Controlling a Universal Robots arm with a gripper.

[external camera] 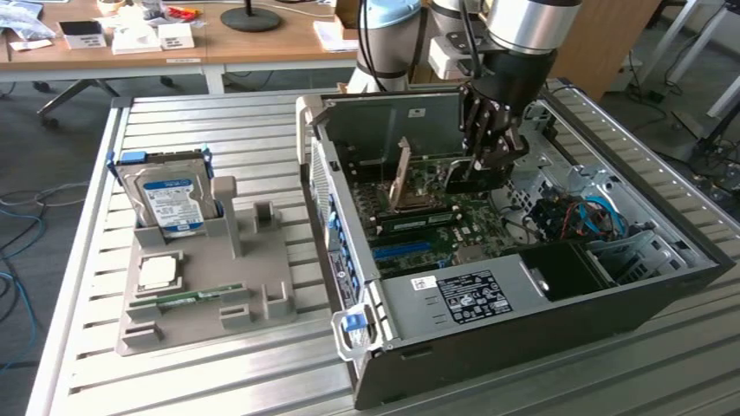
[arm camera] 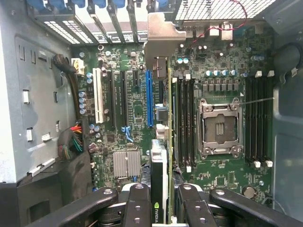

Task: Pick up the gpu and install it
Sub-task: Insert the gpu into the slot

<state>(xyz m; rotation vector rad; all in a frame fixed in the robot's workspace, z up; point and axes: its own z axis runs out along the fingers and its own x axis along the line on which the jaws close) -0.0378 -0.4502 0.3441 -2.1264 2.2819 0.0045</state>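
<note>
Table: slatted metal table (external camera: 208, 113) with office desks behind it, seen in the exterior view.
Holder: grey holder (external camera: 203, 295) on the exterior view's left, with a hard drive (external camera: 172, 201) standing upright in it, well apart from the work.
Case: open computer case (external camera: 555, 321) on the exterior view's right, with the motherboard (external camera: 445, 230) exposed.
End effector, exterior: end effector (external camera: 486, 160) is down inside the case, and the dark graphics card (external camera: 472, 182) hangs just under it above the motherboard.
Risk, exterior: the arm is close to the case's rear wall. A sideways drift could knock the card against the metalwork.
Card, wrist: graphics card (arm camera: 158, 208) is seen edge-on, and its metal bracket (arm camera: 163, 35) reaches toward the rear slot openings.
End effector, wrist: end effector (arm camera: 164, 191) is clamped on the card, with black fingers (arm camera: 139, 203) pressing from both sides.
Slot: the card edge runs just beside the long blue slot (arm camera: 149, 99), between it and the memory slots (arm camera: 184, 123). I cannot tell whether it has met the slot.
Risk, alignment: if the edge is off the slot line, pressing down could bend the card or gouge the motherboard.
Risk, bracket: the bracket tab may catch on the case's rear frame and tilt the card.
Risk, grip: the hold is near one end only, so the far end may pivot and seat unevenly.
</note>
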